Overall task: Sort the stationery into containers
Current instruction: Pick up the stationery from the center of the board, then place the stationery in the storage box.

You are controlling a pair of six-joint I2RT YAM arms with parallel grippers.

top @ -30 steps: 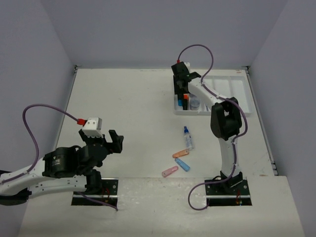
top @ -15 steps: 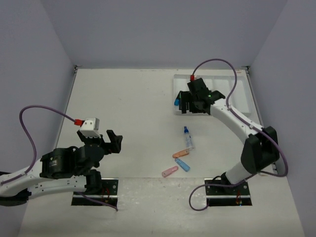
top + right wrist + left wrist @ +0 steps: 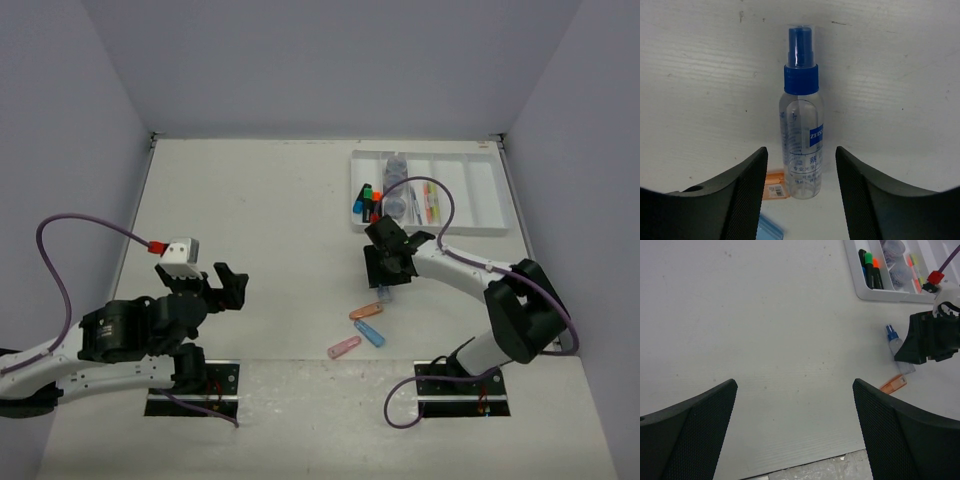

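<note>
First, the right wrist view: the bottle (image 3: 802,135) lies on the surface (image 3: 700,75), blue cap pointing away from the camera. Its blue label patch reads "ZEISS"; the small characters below it are too fine to read. The right hand (image 3: 801,152) is spread, one finger on each side of the bottle, with a gap at each. An orange capsule (image 3: 776,190) lies at the bottle's base.

Top view: half a second ago the right hand was over the tray (image 3: 480,228); it is now over the bottle. The left hand (image 3: 232,285) is unchanged, spread and held high near its base.

Left wrist view: highlighters (image 3: 871,272) lie in the tray's end compartment.
</note>
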